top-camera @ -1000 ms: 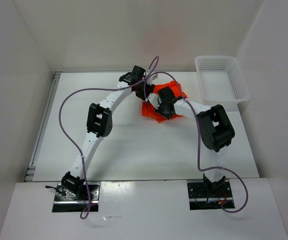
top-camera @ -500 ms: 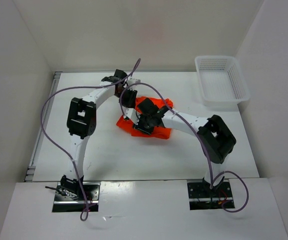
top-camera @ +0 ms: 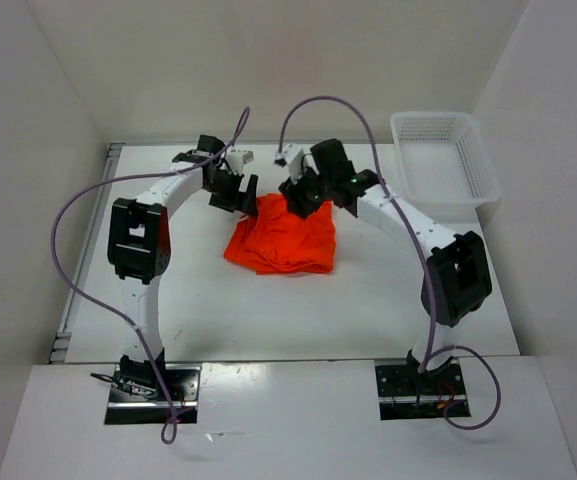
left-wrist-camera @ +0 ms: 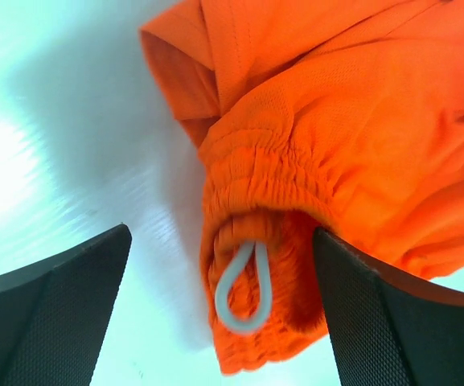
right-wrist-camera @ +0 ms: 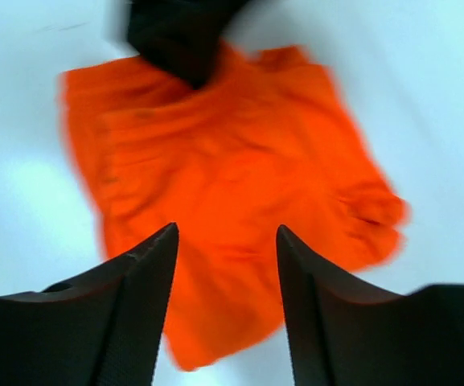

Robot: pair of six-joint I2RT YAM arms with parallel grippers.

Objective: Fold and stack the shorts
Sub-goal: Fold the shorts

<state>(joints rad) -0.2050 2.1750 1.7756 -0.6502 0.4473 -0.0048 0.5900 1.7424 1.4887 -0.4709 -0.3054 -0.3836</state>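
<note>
On the table (top-camera: 218, 300) the orange shorts (top-camera: 286, 240) lie rumpled between the arms, well apart from the white mesh basket (top-camera: 446, 160). The left pincer (top-camera: 233, 190) and right pincer (top-camera: 298, 196) both stand apart and empty at the cloth's far edge. Closing here could catch several bunched layers, or only the drawstring, and skew the fold. Only the left wrist view shows the gathered waistband (left-wrist-camera: 272, 169) and the white drawstring loop (left-wrist-camera: 242, 285); from overhead they cannot be made out.

The bright orange fabric shorts (top-camera: 283, 242) lie bunched on the white table (top-camera: 368, 300), with the left gripper (top-camera: 238, 192) and right gripper (top-camera: 297, 197) at their far edge.
</note>
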